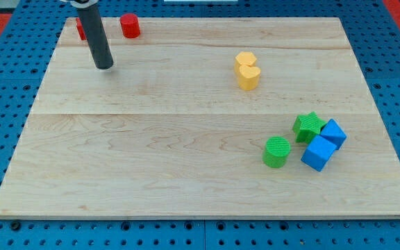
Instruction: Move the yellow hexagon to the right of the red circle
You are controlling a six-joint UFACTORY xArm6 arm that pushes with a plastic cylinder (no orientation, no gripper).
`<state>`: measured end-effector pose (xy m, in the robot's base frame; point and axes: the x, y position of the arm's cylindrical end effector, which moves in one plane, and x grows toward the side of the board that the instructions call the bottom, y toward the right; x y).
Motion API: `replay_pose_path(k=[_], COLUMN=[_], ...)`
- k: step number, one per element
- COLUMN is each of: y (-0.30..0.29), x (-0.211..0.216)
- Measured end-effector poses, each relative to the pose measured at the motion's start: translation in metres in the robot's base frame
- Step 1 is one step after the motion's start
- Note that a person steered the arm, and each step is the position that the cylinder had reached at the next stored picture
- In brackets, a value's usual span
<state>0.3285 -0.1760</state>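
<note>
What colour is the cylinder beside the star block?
Green, ridged cylinder, in the camera view.

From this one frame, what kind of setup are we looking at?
Likely a lab tabletop pushing rig: a wooden board lies on a blue pegboard base, with small coloured blocks such as the yellow hexagon and red circle. My tip rests on the board, touching none.

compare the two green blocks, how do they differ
The green cylinder has a round ribbed top, while the green star has a pointed outline. The cylinder stands alone, apart from every other block; the star sits against the blue blocks on its right. The cylinder lies nearer the view's bottom and left, the star higher and further right. Both share the same green and look similar in size, and both are far from my tip.
</note>
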Motion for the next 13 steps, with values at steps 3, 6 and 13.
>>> replay_pose_path(k=[3,6,13], y=[0.016,0.216,0.257], x=[-0.003,0.093,-0.011])
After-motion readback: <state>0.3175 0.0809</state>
